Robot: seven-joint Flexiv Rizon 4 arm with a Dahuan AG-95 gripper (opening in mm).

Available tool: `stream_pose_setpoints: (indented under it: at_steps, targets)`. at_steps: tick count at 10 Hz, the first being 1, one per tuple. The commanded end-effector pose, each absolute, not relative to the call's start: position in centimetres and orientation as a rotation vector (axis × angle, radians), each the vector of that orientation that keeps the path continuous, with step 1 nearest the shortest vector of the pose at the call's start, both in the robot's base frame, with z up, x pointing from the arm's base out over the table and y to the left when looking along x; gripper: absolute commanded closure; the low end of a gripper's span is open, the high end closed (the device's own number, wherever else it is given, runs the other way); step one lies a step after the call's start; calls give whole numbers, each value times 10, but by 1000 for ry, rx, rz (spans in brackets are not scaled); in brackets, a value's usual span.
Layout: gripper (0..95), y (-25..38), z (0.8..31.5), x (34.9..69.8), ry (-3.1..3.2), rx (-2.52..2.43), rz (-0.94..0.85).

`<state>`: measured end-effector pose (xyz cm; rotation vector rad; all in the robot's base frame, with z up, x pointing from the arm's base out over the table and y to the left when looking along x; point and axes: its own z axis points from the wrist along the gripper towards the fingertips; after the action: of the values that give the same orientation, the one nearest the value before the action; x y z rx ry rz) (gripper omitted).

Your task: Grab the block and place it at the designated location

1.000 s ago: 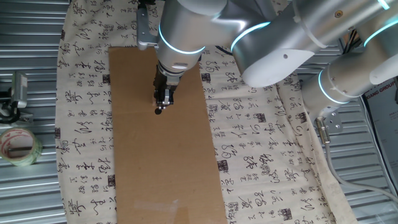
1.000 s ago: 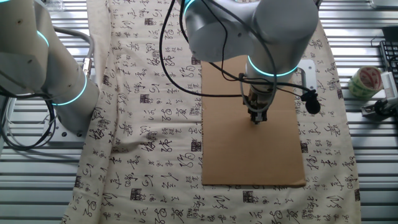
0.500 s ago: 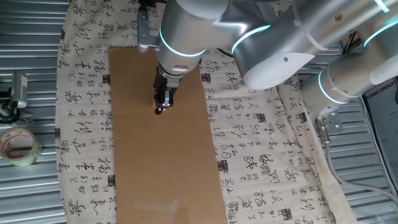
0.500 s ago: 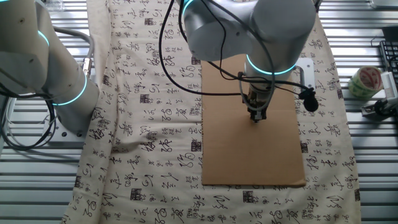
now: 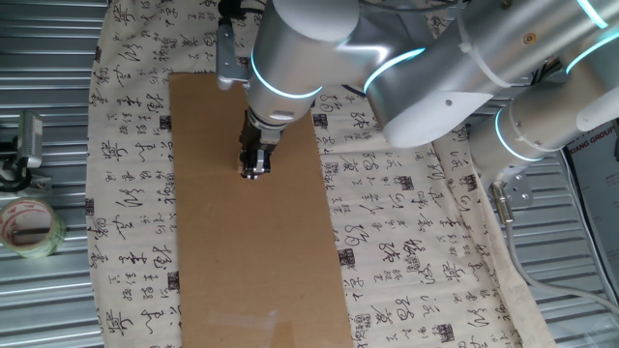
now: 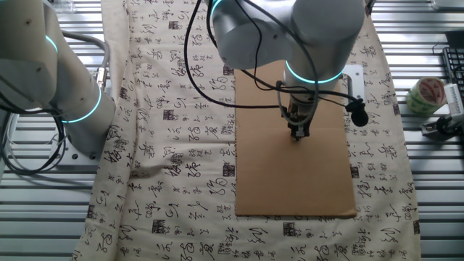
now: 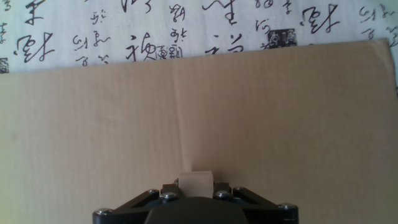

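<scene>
The block (image 7: 195, 179), a pale tan cube, sits between the fingers at the bottom of the hand view. My gripper (image 7: 195, 188) is shut on it. In one fixed view the gripper (image 5: 253, 172) points straight down with its tip at the brown cardboard sheet (image 5: 242, 271), in its upper middle. In the other fixed view the gripper (image 6: 298, 134) stands low over the sheet (image 6: 290, 181). The black dot is hidden in every view, and the block is too small to make out in the fixed views.
The cardboard lies on a white cloth (image 5: 406, 232) printed with black characters. A tape roll (image 5: 27, 227) lies off the cloth on the metal table; it also shows in the other fixed view (image 6: 424, 94). The arm's base and cables stand beside the cloth.
The gripper has shifted slightly along the cardboard. The small black dot that showed at its tip a second ago is now covered by the tip.
</scene>
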<state>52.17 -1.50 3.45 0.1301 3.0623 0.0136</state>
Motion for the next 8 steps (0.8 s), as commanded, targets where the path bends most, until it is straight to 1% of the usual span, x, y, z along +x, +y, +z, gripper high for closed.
stream_pose_setpoints:
  at_steps: [1,8]
  targets:
    - [950,-14,35,523,3063,132,13]
    - [950,-10,35,523,3064,140,11]
